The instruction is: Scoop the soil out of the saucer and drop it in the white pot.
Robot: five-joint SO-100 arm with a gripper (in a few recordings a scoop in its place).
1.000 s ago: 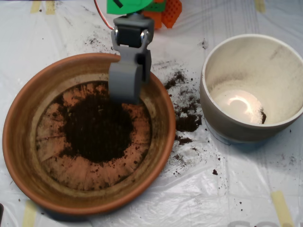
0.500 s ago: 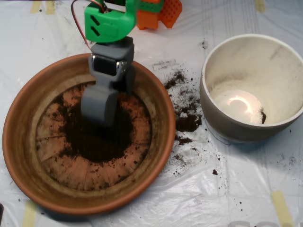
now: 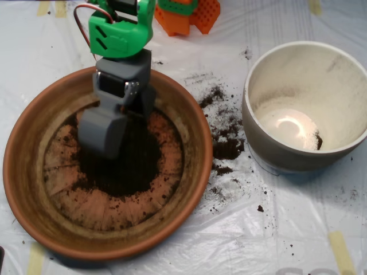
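The grey pincer (image 3: 102, 134) sits low inside the saucer (image 3: 34, 189), its tip at the upper left edge of the soil (image 3: 123, 169) heaped in the middle of the dish; from above I cannot tell whether its shells are apart or together. The white pot (image 3: 287, 157) stands to the right, apart from the saucer, with a few dark crumbs (image 3: 318, 140) at its bottom. Spilled soil (image 3: 226, 146) litters the plastic-covered tabletop (image 3: 258, 240) between them.
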